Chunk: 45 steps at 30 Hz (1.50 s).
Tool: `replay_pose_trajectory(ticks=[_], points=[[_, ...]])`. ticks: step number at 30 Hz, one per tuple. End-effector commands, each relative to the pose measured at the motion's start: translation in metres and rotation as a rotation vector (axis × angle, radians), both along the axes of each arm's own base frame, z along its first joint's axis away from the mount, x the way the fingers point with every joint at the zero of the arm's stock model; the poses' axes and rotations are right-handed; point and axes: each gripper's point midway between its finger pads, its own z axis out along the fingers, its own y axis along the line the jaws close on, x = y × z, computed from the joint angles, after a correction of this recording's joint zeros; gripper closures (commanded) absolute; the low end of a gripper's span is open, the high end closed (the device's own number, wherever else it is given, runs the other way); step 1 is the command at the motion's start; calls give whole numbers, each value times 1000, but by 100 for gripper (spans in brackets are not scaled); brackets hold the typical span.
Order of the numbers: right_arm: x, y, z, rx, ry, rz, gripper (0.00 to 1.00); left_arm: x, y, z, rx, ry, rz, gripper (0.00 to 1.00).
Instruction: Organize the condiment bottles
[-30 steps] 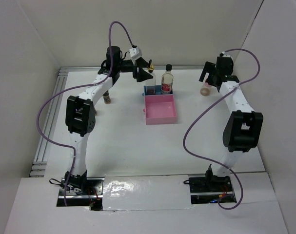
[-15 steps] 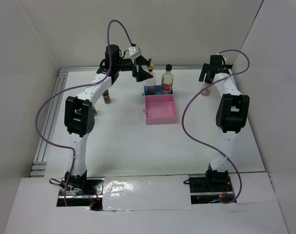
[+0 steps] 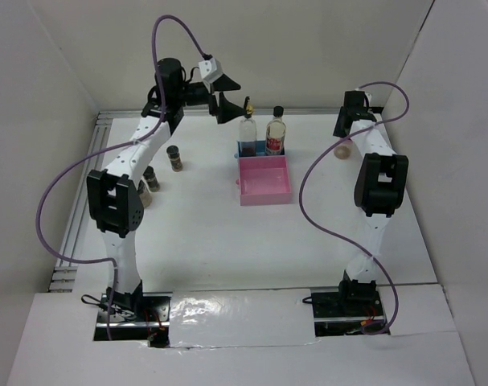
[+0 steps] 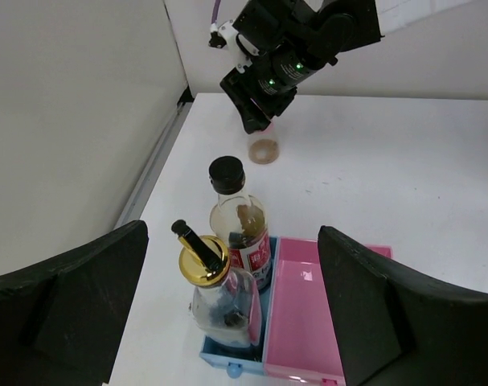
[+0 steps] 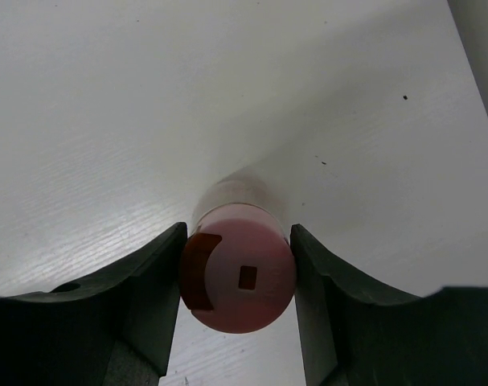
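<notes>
The left arm has swung up and back toward 11 o'clock. A second ago the left gripper was near the top of the pourer bottle. Now it hangs above and behind the trays with its jaws spread wide and nothing between them. The right arm has folded in closer to the far edge of the table. The right gripper, which stood wide beside its target a second ago, has clamped in. In the right wrist view a finger presses on each side of the cap of the pink-capped jar.

The pink tray is empty and has not moved. The blue tray touches it at 12 o'clock and holds both tall bottles upright. The pourer bottle has been let go and stands free, at 9 o'clock of the red-label bottle and just beside it. I judge that placement done, so the left arm is free for another item.

The spice jars stand at 9 o'clock of the trays, well apart from them. Two show clearly now that the arm has cleared them. A third may be hidden behind it.

The pink-capped jar still stands on the table at 3 o'clock of the trays. It is gripped but not visibly lifted, so carrying it over is probably the next step.
</notes>
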Motion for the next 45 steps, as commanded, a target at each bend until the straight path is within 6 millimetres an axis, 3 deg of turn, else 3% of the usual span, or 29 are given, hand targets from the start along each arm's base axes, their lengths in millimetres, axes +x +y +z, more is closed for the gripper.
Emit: replay_pose_trajectory(ticks=[1, 2, 3, 5, 6, 7, 8, 11, 12, 13, 14, 15, 16, 18, 20, 21, 22, 23, 27, 32, 38, 45], points=[[-1, -2, 30, -36, -56, -15, 75, -12, 19, 29, -5, -2, 44, 1], [-3, -3, 30, -42, -49, -13, 80, -16, 24, 39, -7, -10, 61, 1], [-6, -3, 41, -52, -63, -21, 91, -15, 29, 42, -7, -1, 87, 1], [-15, 0, 52, -72, -61, -21, 98, -21, 45, 49, -7, 58, 134, 1], [-21, 3, 75, -90, -95, -27, 100, -20, 58, 53, -9, 74, 172, 1], [-30, 5, 79, -96, -91, -27, 100, -23, 66, 56, -25, 130, 196, 1], [-40, 7, 109, -101, -140, -26, 100, -32, 76, 59, -28, 162, 218, 1], [-71, 24, 145, -91, -175, 13, 100, -39, 114, 64, -52, 227, 354, 1], [-80, 28, 144, -81, -161, 33, 100, -35, 132, 62, -52, 231, 422, 1], [-89, 53, 149, -86, -151, 99, 100, -38, 139, 62, -50, 222, 455, 1], [-101, 64, 168, -91, -188, 127, 100, -46, 148, 61, -47, 219, 496, 1], [-112, 74, 159, -104, -155, 160, 100, -45, 159, 58, -41, 210, 545, 1], [-122, 98, 159, -132, -139, 214, 100, -50, 169, 54, -36, 209, 604, 1], [-140, 118, 162, -145, -124, 264, 100, -52, 180, 48, -29, 201, 661, 1], [-162, 181, 159, -36, -124, 519, 100, -60, 206, 40, -24, 171, 758, 1], [-160, 181, 162, -44, -137, 527, 100, -65, 206, 36, -22, 177, 758, 1], [-173, 220, 164, 31, -156, 667, 98, -67, 208, 34, -20, 169, 767, 1], [-179, 235, 156, 24, -143, 737, 98, -69, 211, 35, -25, 156, 775, 1], [-178, 275, 138, 50, -145, 813, 99, -82, 216, 20, -30, 189, 802, 1], [-165, 302, 112, 45, -150, 792, 99, -93, 219, 9, -27, 189, 806, 1], [-141, 291, 90, -29, -177, 653, 99, -95, 226, 6, -31, 181, 831, 1], [-124, 296, 58, -23, -166, 628, 99, -95, 231, -10, -16, 226, 841, 1]])
